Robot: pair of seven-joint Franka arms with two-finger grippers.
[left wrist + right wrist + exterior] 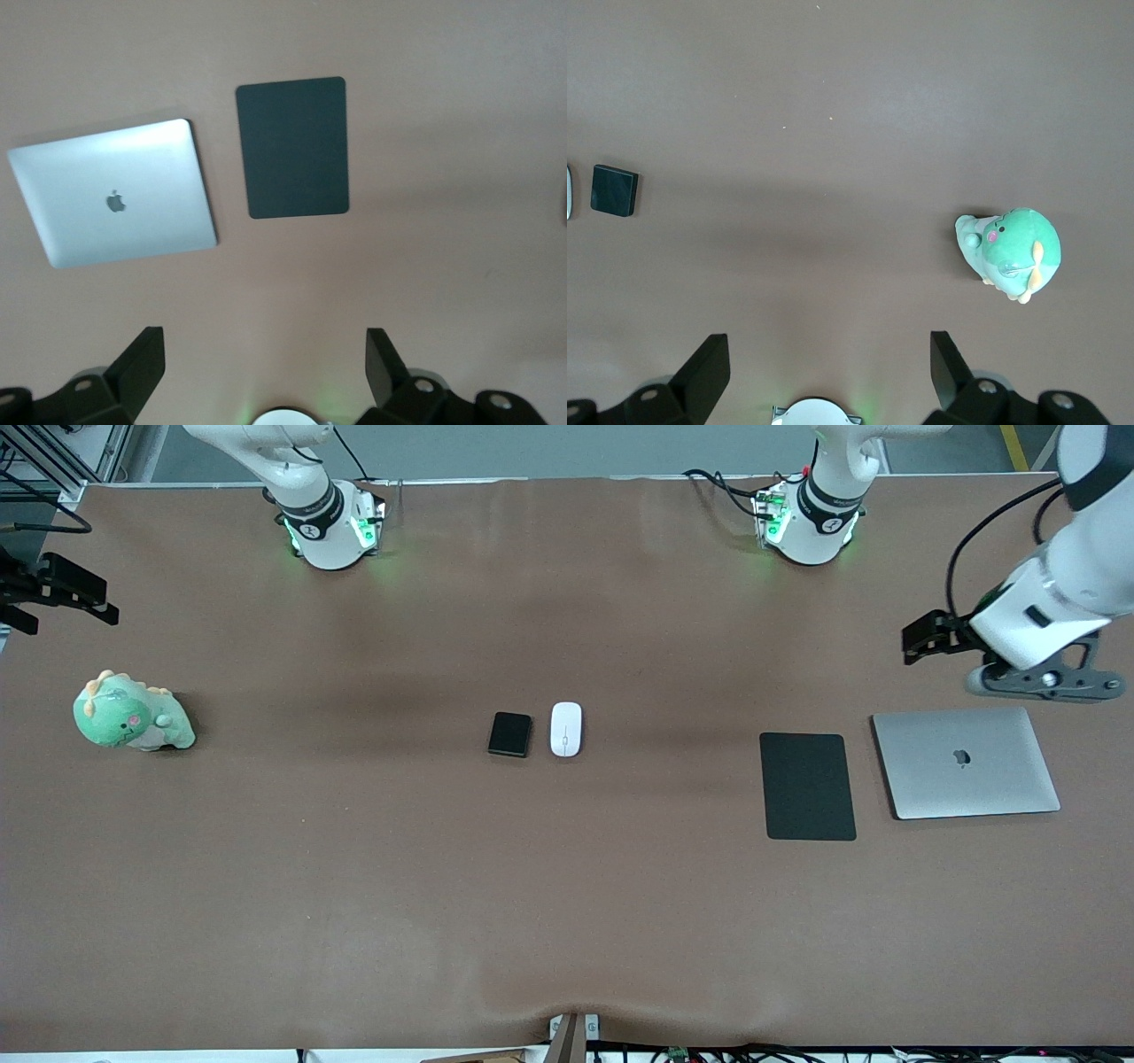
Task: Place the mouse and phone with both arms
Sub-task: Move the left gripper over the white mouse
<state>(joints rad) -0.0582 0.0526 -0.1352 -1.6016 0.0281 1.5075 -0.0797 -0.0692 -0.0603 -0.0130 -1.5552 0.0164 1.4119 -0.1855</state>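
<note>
Nothing is placed yet: the mouse (566,729) and the phone (510,734) are seen side by side, untouched, mid-counter (354,886), well apart from the black mat (807,786) and the closed laptop (966,763). Both pickups are judged outstanding. The left tool (266,367) is held wide open and empty above the counter by the laptop; the right tool (830,367), equally open and empty, is held by the plush dinosaur (131,714).

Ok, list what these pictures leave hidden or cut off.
- Right claw: front view's edge cuts off its arm; its tips are clearly apart there.
- Mouse: right wrist view's edge leaves only a sliver; whole in the front view.
- Phone: lies face-flat, so its screen side cannot be told.
- Laptop: closed, so nothing inside shows.
- Left claw: the wrist housing covers part of it.
</note>
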